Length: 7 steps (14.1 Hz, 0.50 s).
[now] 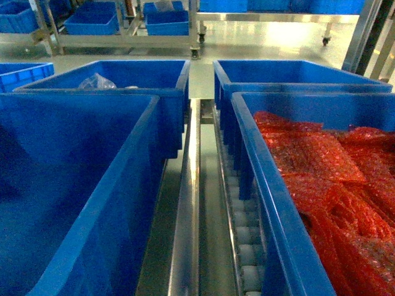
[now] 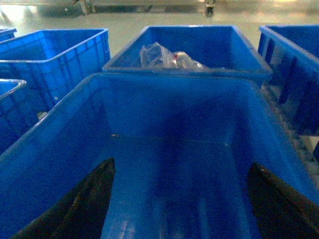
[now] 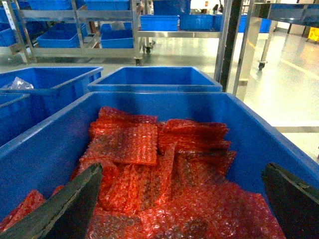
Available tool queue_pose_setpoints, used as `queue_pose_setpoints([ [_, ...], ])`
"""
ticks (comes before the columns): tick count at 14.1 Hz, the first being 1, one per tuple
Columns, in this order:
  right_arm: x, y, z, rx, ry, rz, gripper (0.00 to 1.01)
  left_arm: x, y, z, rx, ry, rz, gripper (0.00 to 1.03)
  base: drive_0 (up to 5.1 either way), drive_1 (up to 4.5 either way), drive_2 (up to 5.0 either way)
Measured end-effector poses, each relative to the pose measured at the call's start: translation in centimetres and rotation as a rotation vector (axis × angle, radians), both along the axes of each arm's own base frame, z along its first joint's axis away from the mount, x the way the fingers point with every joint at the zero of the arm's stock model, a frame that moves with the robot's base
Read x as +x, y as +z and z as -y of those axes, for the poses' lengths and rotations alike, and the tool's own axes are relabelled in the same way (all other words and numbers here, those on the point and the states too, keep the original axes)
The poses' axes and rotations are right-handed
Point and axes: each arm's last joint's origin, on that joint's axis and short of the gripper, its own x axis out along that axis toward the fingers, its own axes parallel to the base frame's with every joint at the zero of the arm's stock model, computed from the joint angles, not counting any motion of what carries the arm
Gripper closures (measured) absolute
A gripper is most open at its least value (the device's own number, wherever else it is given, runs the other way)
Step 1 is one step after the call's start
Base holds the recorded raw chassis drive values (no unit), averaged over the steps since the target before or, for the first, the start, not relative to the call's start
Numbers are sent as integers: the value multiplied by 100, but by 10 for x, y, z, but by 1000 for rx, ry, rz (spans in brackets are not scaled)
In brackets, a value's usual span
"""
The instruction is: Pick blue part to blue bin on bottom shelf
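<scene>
No blue part shows in any view. In the left wrist view my left gripper (image 2: pixel 181 163) hangs open inside an empty blue bin (image 2: pixel 60 144), with one dark fingertip (image 2: pixel 94 191) at each side and only the bare bin floor between them. My right gripper (image 3: pixel 182 167) is also open, above a second blue bin (image 3: pixel 239 114) filled with red bubble-wrap bags (image 3: pixel 149 164). It holds nothing. Both bins stand on the bottom shelf (image 1: pixel 187 209), whose steel rails and white rollers (image 1: pixel 244 237) run between them. My left gripper appears at the left edge of the head view.
Behind the empty bin stands another blue bin (image 1: pixel 154 77) holding a clear plastic bag (image 1: pixel 97 81). A further blue bin (image 1: pixel 290 74) sits at the back right. More blue bins (image 2: pixel 55 55) lie to the left. Metal racks with bins (image 1: pixel 123 24) line the far floor.
</scene>
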Motion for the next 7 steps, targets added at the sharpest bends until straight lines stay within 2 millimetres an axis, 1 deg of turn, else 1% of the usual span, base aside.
queue_pose_setpoints([
  [2, 0, 0, 0, 0, 0, 0, 3, -2, 7, -1, -20, -1, 40, 3, 0, 0, 0],
  [3, 0, 0, 0, 0, 0, 0, 3, -2, 6, 0, -20, -1, 35, 6, 0, 0, 0],
  [4, 0, 0, 0, 0, 0, 0, 3, -2, 6, 0, -20, -1, 35, 5, 0, 0, 0],
  [5, 0, 0, 0, 0, 0, 0, 3, -1, 7, -3, -51, -41, 115, 10, 0, 0, 0],
  [6, 0, 0, 0, 0, 0, 0, 3, -7, 2, -11, -69, -111, 196, 23, 0, 0, 0],
  [7, 0, 0, 0, 0, 0, 0, 3, -18, -7, -22, -63, -133, 212, 37, 0, 0, 0],
])
